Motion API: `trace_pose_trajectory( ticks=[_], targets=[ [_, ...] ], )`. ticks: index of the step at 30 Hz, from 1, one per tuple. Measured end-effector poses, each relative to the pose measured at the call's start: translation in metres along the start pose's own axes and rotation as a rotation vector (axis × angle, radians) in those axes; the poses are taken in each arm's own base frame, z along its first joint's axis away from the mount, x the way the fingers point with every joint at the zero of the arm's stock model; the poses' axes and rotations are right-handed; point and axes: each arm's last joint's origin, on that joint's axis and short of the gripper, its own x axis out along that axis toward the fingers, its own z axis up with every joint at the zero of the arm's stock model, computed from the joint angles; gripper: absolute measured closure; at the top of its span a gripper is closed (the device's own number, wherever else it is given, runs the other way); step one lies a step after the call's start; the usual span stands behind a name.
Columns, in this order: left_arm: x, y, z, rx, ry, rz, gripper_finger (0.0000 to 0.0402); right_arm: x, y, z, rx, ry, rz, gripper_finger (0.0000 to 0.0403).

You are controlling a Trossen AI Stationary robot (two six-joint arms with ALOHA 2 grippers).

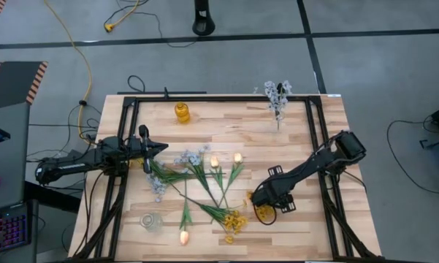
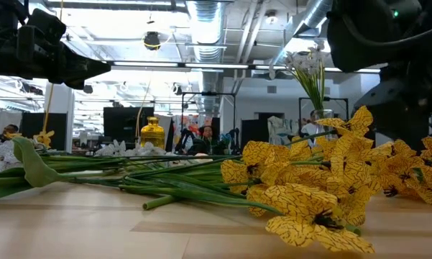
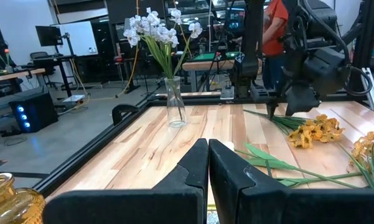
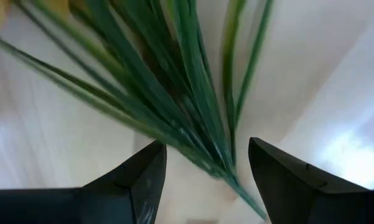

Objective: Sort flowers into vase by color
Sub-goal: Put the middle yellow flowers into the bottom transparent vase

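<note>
I find loose flowers (image 1: 197,183) lying mid-counter (image 1: 226,128), with one vase (image 1: 182,112) at the far left, another (image 1: 278,117) (already holding sprigs) at the far right, and a third (image 1: 151,221) near left. The right gripper (image 1: 263,199) stands over stems right of the pile; the left gripper (image 1: 161,148) sits at the left.

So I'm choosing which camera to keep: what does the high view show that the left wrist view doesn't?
Only the high view: the clear empty vase and the peach-cream buds.
Only the left wrist view: the shut left gripper close up.
Both: the amber vase and the vase of pale blue-white sprays.
</note>
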Motion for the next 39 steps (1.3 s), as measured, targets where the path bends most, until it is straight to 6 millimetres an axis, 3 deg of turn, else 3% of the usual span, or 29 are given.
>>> trace_pose_trajectory(
  ticks=[10, 26, 31, 39],
  targets=[
    [0.000, 0.000, 0.000, 0.000, 0.000, 0.000, 0.0401, 0.000, 0.002, 0.004, -0.025, -0.038, 0.069, 0.0170],
    [0.000, 0.000, 0.000, 0.000, 0.000, 0.000, 0.0401, -0.003, 0.002, 0.005, 0.043, -0.054, 0.082, 0.0374],
    [0.000, 0.000, 0.004, -0.008, -0.043, 0.003, 0.0401, -0.014, -0.001, 0.000, 0.085, -0.107, 0.095, 0.0374],
    [-0.002, 0.002, 0.019, -0.054, -0.147, 0.008, 0.0401, -0.053, -0.012, -0.026, 0.212, -0.294, 0.064, 0.0357]
  ],
)
